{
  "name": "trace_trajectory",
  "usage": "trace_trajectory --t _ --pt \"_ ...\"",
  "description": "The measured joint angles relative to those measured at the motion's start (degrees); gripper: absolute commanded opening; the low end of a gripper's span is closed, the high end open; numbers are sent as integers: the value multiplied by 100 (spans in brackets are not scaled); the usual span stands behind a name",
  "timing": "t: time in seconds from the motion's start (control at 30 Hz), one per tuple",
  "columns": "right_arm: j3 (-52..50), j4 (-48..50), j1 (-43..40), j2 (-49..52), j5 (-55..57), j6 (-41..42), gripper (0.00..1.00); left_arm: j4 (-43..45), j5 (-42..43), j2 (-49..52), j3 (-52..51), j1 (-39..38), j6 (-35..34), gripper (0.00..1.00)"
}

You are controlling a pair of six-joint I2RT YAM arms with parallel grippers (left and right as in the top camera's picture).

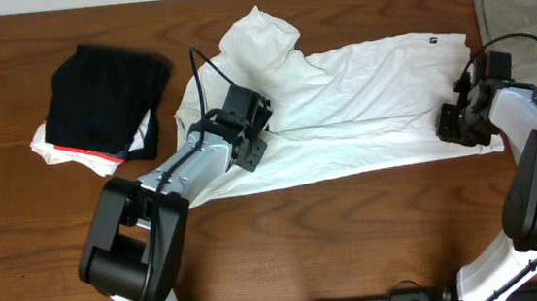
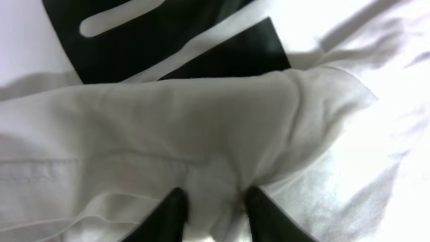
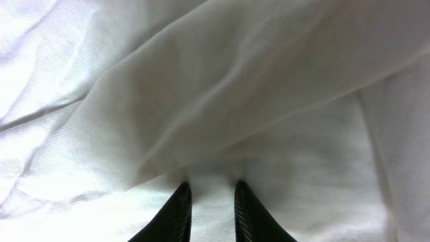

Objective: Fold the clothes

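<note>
Arms low; fingers seemingly touching T-shirt

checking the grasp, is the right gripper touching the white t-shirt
Touching. The right wrist view shows white T-shirt cloth lying between the fingers of the right gripper.

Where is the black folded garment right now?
Overhead view: the black folded garment lies at the left of the table, just left of the white T-shirt.

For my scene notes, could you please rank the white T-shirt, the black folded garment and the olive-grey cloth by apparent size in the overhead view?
1. white T-shirt
2. black folded garment
3. olive-grey cloth, cropped by the frame edge, so second versus third is unsure.
</note>
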Motion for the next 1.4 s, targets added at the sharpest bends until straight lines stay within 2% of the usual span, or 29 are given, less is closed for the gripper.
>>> trace_trajectory --t 0.03,0.07,0.1,0.4,1.07,1.27,1.4 --pt "0 0 0 0 0 2 21 -15 0 0 0 0 15 19" --pt "0 0 0 0 0 0 21 -31 2 0 0 0 35 9" --pt "0 0 0 0 0 2 21 -46 4 0 0 0 48 6" --pt "0 4 0 0 9 2 19 -35 0 -2 79 0 39 6" --pt "0 22 0 0 17 2 20 1727 2 -170 240 0 17 10" --pt "0 24 0 0 26 2 18 2426 0 236 260 0 -155 11" --pt "0 28 0 -2 24 2 20 2990 -44 444 256 17 -415 15"
